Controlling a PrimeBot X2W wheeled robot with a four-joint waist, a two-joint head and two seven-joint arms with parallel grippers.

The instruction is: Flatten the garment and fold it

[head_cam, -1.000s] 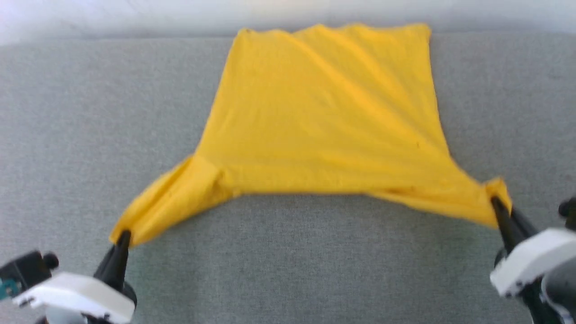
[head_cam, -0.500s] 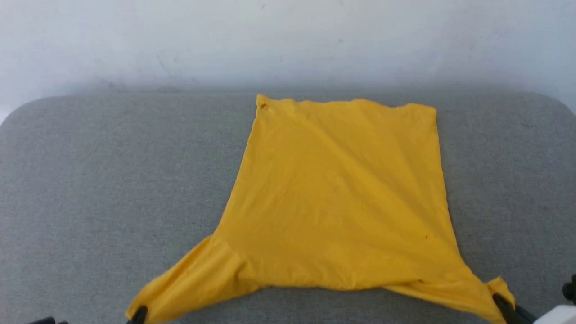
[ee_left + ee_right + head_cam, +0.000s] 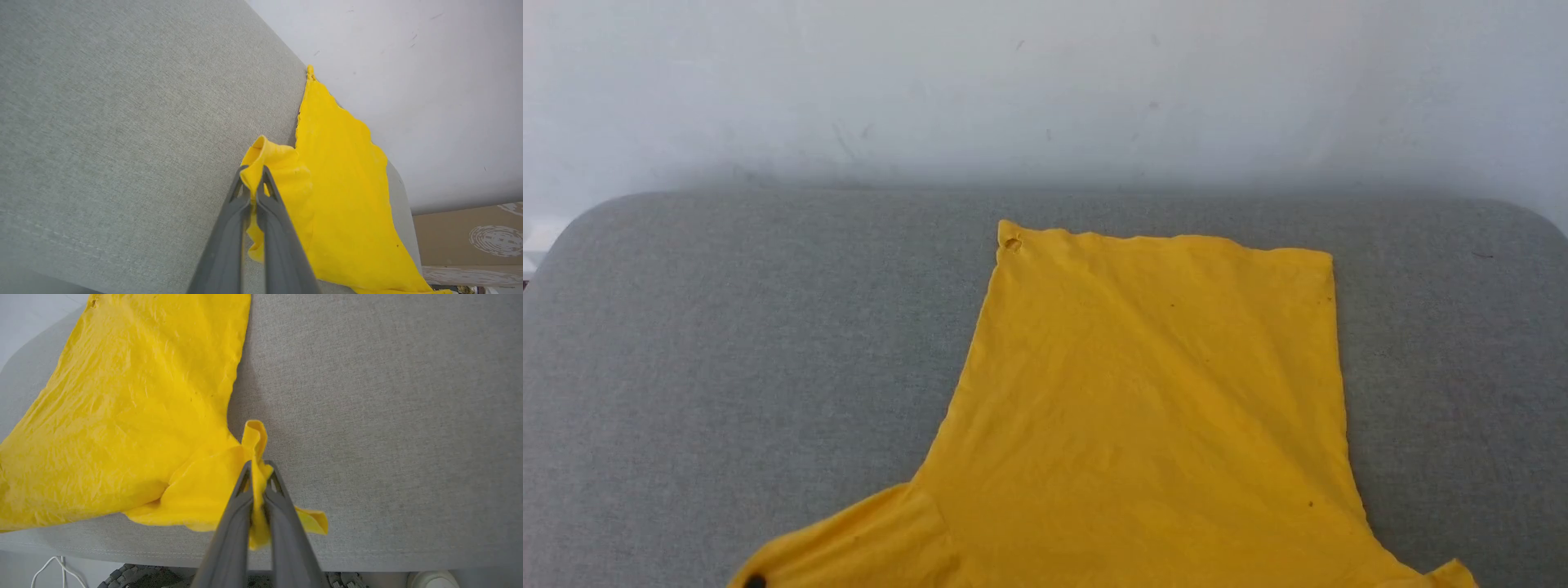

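The garment [image 3: 1160,392] is a bright yellow T-shirt lying flat on the grey padded table [image 3: 727,351], plain side up, hem toward the wall. In the left wrist view my left gripper [image 3: 254,173] is shut on a bunched sleeve end of the garment [image 3: 343,192]. My right gripper [image 3: 258,467] is shut on the other sleeve end of the garment [image 3: 135,396], near the table's front edge. A dark tip of my left gripper [image 3: 755,581] peeks in at the head view's bottom edge, on the sleeve.
A white wall [image 3: 1045,82] rises right behind the table's far edge. Bare grey table surface [image 3: 388,396] lies on both sides of the shirt. Below the front edge are a white cable [image 3: 53,567] and a woven basket rim [image 3: 130,575].
The head camera has tilted up: wall fills the top, and both grippers have slid off the bottom edge but for the left one's tip. The shirt lies flatter, its sleeves still held.
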